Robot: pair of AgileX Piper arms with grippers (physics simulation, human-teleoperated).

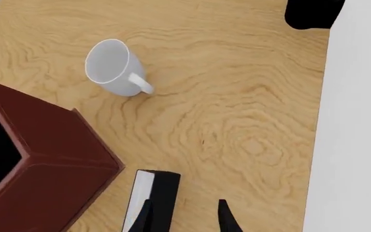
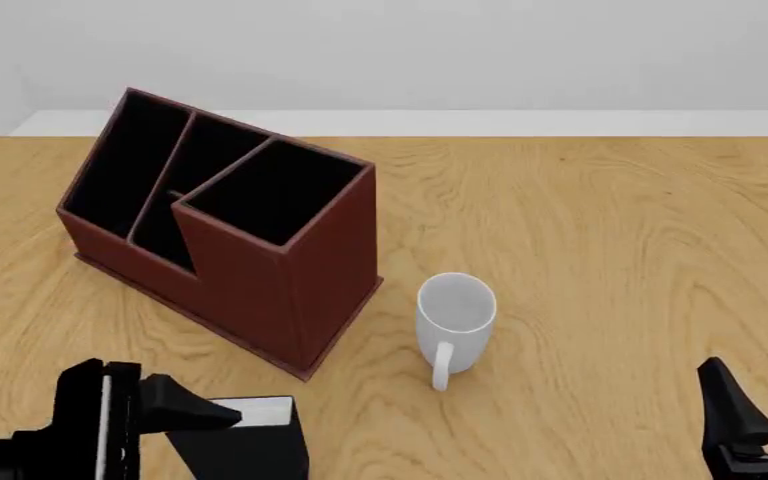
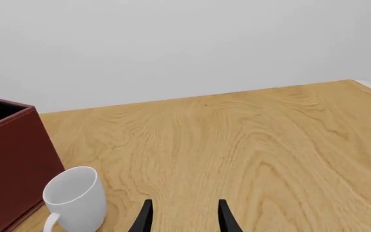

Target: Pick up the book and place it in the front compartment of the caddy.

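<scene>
i'm at the reach-and-grasp step: the book [image 2: 257, 440] lies on the table [image 2: 598, 230] right under my left gripper [image 1: 184, 217], not yet held. in the left wrist view the fingers stand apart, and the near end of the book, black cover with its white page edge, sits against one fingertip [image 1: 145, 215], off-centre, while the other fingertip hangs over bare wood. so the left gripper is open with nothing in it, and the book is only partly between the jaws. whether that tip touches the cover i cannot tell.

the caddy [image 2: 224, 250] stands just beyond the left gripper and to one side, its corner near the book. its large square bin opens nearest to me, with the two narrow slots behind it. the mug [image 2: 454, 320] stands ahead of the gripper, well clear of the book.

my right gripper [image 3: 184, 217] idles over bare table with its fingers parted and empty, the mug off to its side.

next i judge i need to shift the left gripper sideways until the book's thickness is centred between the fingers, lower, then close. after that comes a lift high enough to clear the caddy's rim before going over the front bin.
</scene>
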